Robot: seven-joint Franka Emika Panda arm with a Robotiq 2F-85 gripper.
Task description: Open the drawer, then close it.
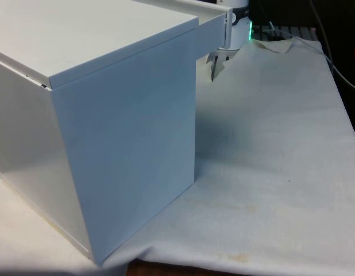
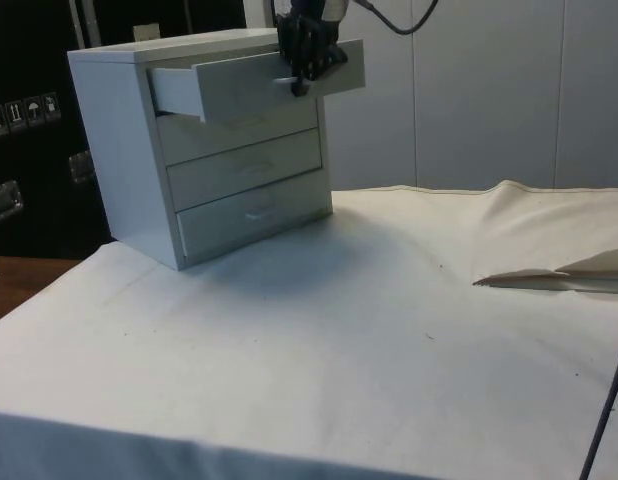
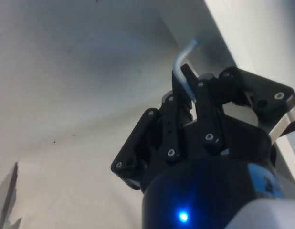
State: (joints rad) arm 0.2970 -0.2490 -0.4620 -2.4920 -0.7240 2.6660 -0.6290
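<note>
Fingers of my gripper (image 3: 189,88) are pinched narrow around the top drawer's thin handle (image 3: 184,59), the metal bar running between the two black fingertips (image 3: 185,76) in the wrist view. From the side I see the white chest of drawers (image 2: 124,150) standing at the far end of the white cloth (image 2: 339,340), its top drawer (image 2: 239,85) pulled well out past the fronts of the three lower drawers (image 2: 244,165), which sit flush and closed. My gripper (image 2: 301,82) hangs at the front face of that open drawer. In the front view the chest (image 1: 126,144) turns its plain back and side to the camera, and the drawer's corner (image 1: 215,29) juts out beyond it.
</note>
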